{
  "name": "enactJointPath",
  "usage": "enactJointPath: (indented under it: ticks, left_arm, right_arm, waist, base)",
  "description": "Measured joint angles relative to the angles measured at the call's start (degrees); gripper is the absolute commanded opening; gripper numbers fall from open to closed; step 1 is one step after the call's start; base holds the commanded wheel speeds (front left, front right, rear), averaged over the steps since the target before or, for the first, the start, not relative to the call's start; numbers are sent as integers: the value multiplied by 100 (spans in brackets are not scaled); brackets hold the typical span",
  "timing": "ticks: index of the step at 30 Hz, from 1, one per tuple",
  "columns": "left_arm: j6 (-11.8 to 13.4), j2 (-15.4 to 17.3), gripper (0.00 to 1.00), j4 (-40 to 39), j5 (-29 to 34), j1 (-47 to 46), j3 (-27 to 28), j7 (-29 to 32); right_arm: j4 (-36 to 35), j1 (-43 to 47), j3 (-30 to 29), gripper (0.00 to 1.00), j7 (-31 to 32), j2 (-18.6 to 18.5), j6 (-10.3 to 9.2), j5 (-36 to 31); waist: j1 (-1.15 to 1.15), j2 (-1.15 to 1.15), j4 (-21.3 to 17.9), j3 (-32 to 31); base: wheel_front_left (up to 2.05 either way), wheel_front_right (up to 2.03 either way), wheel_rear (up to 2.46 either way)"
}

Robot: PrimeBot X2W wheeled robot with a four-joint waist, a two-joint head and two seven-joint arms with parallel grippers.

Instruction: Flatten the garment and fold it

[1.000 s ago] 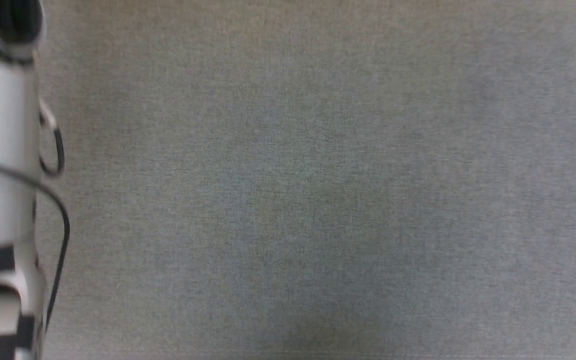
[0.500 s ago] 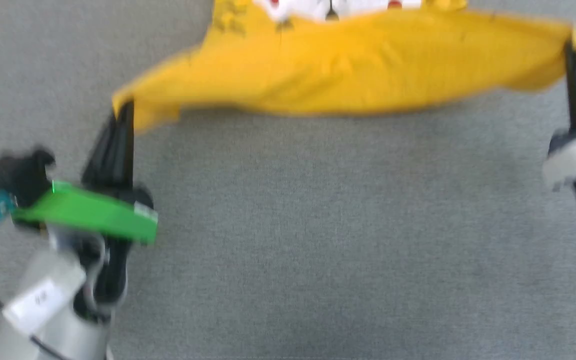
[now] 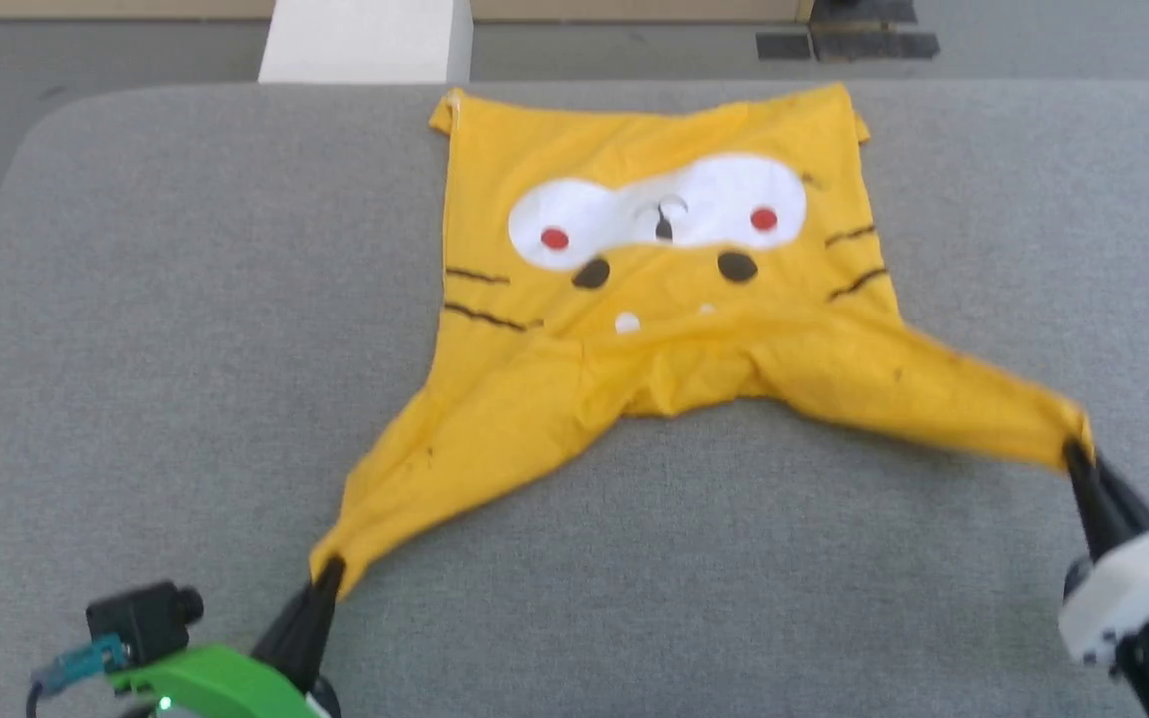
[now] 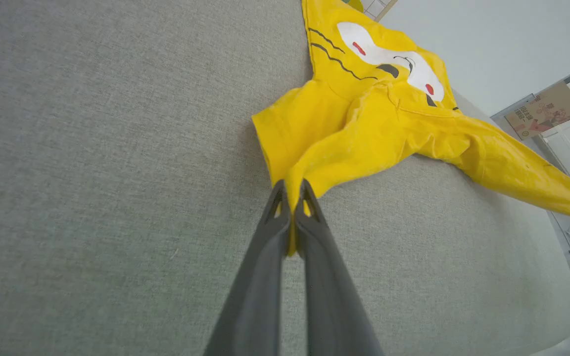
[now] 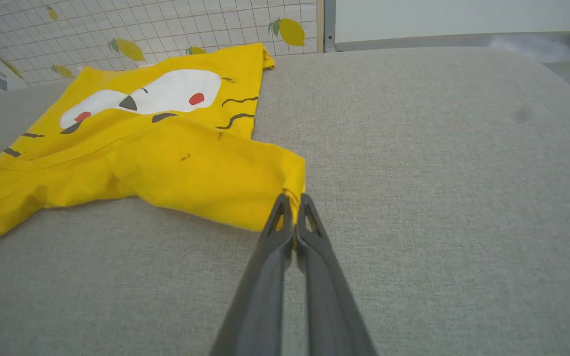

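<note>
Half a second ago the garment point(image 3: 654, 299) hung stretched in the air between both arms; now most of it lies on the grey padded table point(image 3: 186, 299) - though the head camera has swung too, so part of that shift is the view's own.

Nearest me, at about 7 o'clock, the left gripper point(image 3: 327, 573) is clamped tight on one near corner of the yellow cloth; at 4 o'clock the right gripper point(image 3: 1073, 454) pinches the other. Both corners look like sleeve ends, drawn out into long points, and the neck edge between them bunches and sags.

Further off, toward 12 o'clock, the printed body lies flat and face up, its far hem close to the table's edge. Beyond that stands a white block point(image 3: 365, 40).

I'd judge the shirt light, limp and not slippery - it will drape and crease wherever it is slack. Corners, sleeve ends and the hem seem the places to hold, gripped in pairs and kept taut.
</note>
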Motion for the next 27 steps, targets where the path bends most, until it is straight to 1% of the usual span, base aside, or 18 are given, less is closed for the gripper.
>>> enactJointPath:
  ticks: [6, 13, 21, 27]
  left_arm:
    - [179, 233, 0, -144, -133, 598, 29, 264]
    - [322, 380, 0, -371, -288, 1225, 125, 414]
    - [403, 414, 0, -584, -433, 1694, 178, 443]
    - [399, 415, 0, -781, -490, 1778, 286, 345]
  right_arm:
    - [-178, 778, -311, 0, 397, 178, 0, 235]
    - [-364, 1392, -653, 0, 623, 435, -1, 253]
    - [-617, 1896, -877, 0, 831, 609, -1, 283]
    - [-809, 1992, -944, 0, 946, 645, -1, 293]
  waist:
    - [0, 0, 37, -303]
    - [0, 0, 45, -670]
    - [0, 0, 41, -1029]
    - [0, 0, 84, -1052]
  base:
    - [0, 0, 0]
    - [0, 0, 0]
    - [0, 0, 0]
    - [0, 0, 0]
